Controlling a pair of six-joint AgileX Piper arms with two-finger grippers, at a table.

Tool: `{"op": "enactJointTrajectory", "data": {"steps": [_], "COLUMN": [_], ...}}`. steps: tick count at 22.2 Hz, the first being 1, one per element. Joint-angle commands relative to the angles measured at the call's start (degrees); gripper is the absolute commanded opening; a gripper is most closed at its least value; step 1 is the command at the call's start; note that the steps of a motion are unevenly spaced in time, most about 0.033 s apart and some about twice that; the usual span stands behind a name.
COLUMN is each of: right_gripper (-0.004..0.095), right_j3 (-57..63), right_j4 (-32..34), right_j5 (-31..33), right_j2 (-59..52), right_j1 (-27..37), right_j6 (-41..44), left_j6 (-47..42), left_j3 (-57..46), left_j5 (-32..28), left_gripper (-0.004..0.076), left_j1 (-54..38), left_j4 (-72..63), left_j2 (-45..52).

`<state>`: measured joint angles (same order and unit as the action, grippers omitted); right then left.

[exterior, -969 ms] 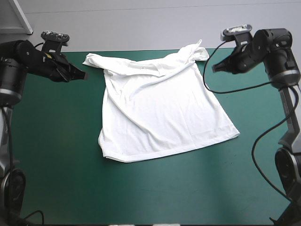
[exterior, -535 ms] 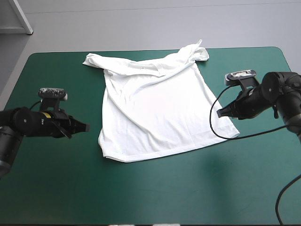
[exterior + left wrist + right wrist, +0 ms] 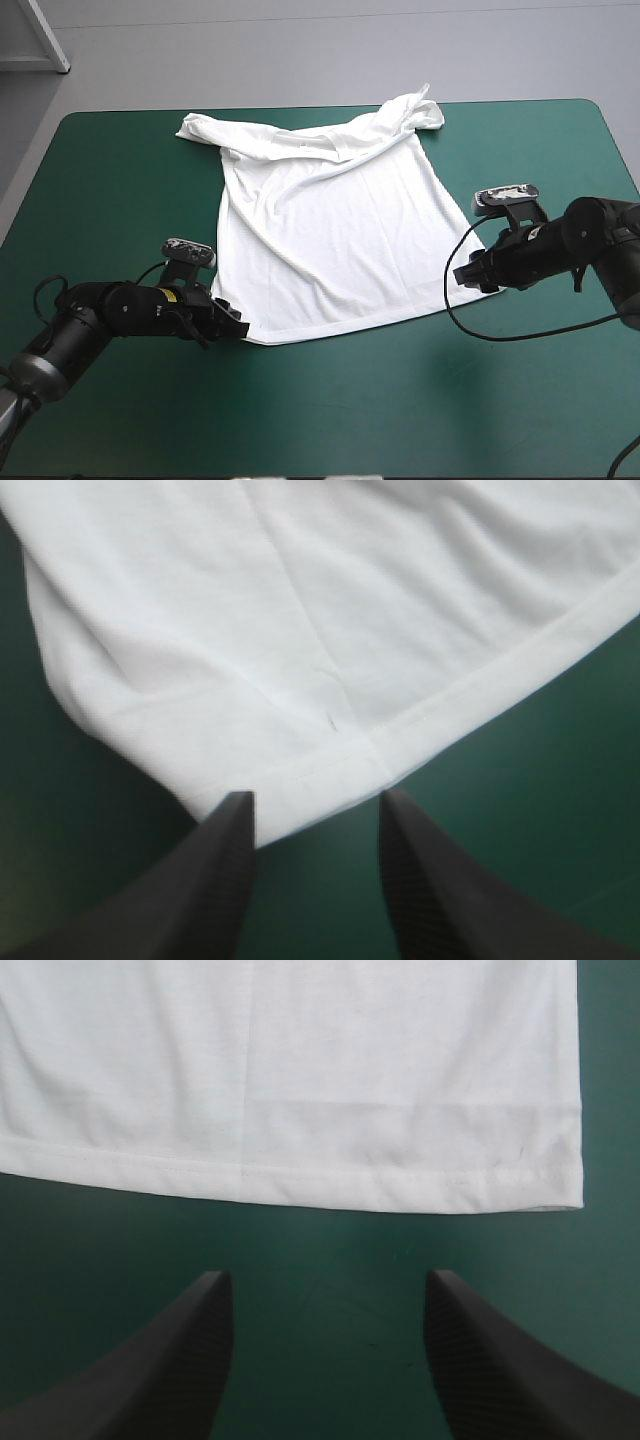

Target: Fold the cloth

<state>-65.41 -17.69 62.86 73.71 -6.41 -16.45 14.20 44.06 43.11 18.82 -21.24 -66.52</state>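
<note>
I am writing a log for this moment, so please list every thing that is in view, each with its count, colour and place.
T-shirt: one, white, spread flat on the middle of the table, collar toward the far edge.
Table: one, teal-green cover, under everything.
Left claw: one, black, open, at the T-shirt's near left hem corner.
Right claw: one, black, open, beside the T-shirt's near right corner, a strip of bare cover between them.
</note>
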Motion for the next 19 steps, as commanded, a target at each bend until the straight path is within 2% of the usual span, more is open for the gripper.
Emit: {"op": "enactJointTrajectory", "data": {"steps": [1,4,5,9,13,16,19], "right_gripper": [0.0655,0.0654,0.0654,0.0652,0.0652,0.0651,0.0650], "right_j3": [-1.04,-0.33,0.38,0.91,0.91,0.91,0.91], "right_j4": [-1.49,-1.40,-1.37,-0.91,2.37,5.04,8.09], "right_j5": [-0.98,-1.49,-2.22,-3.20,-4.23,-4.47,-4.95], "right_j2": [-2.96,-4.16,-4.43,-4.43,-4.43,-4.43,-4.43], "right_j1": [0.40,0.40,0.40,0.40,0.40,0.40,0.40], "right_j6": [-0.49,-0.49,-0.49,-0.49,1.11,3.47,5.83], "left_j6": [-0.82,-6.33,-7.57,-7.57,-7.57,-7.41,-6.98], "left_j3": [0.76,0.76,0.76,0.76,0.76,0.76,0.76], "left_j5": [-1.20,-2.60,-4.71,-8.46,-10.43,-11.09,-10.96], "left_gripper": [0.0506,0.0517,0.0518,0.0518,0.0503,0.0409,0.0251], "left_j1": [0.88,0.88,0.88,0.88,0.88,0.88,0.88], "left_j4": [-1.03,4.42,5.81,5.59,2.34,-1.55,-2.77], "left_j2": [-2.20,-4.61,-5.36,-8.35,-14.03,-16.47,-17.14]}}
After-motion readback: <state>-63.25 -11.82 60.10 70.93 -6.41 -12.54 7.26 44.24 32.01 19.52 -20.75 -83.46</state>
